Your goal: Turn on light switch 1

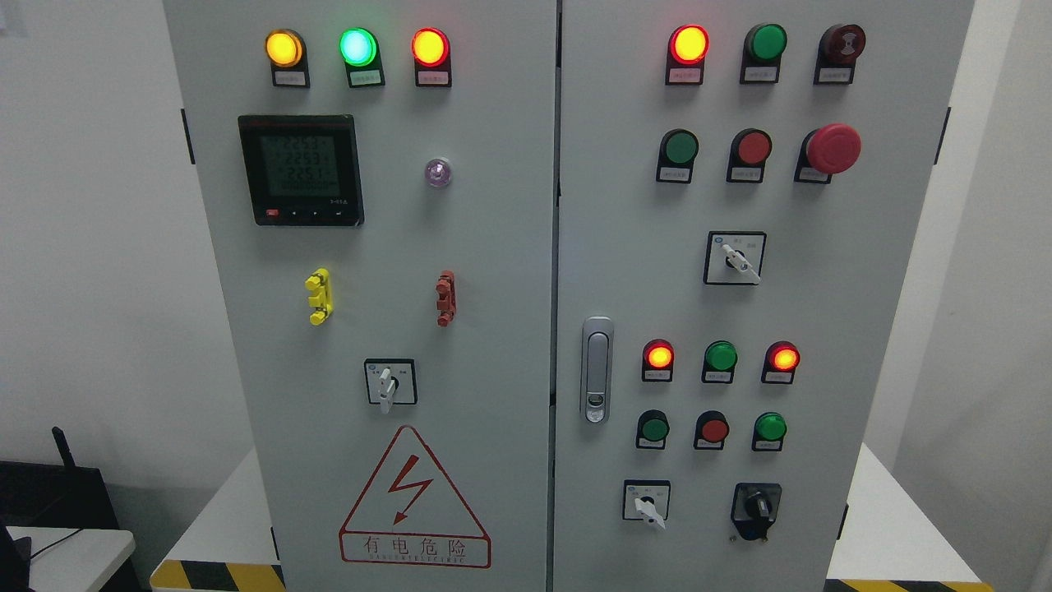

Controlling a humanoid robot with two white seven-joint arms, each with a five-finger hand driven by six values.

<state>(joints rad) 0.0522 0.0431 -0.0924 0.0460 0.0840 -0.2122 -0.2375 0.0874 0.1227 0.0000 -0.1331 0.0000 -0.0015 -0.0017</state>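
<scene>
- Neither hand is seen in the head view, so their state cannot be told, nor which is nearer.
- Which control is light switch 1 cannot be read from the labels.
- Nearest and lowest, a white rotary switch (647, 504) is set on the right door (822, 312).
- Higher, a second selector (389, 383) sits on the left door (493, 247), its lever pointing down.

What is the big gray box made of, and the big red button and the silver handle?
The gray box looks like painted sheet metal: flat, smooth, matte doors with a seam between. The big red button looks like glossy plastic, with a soft shine on its dome. The silver handle seems to be polished metal, though it could be chromed plastic.
</scene>
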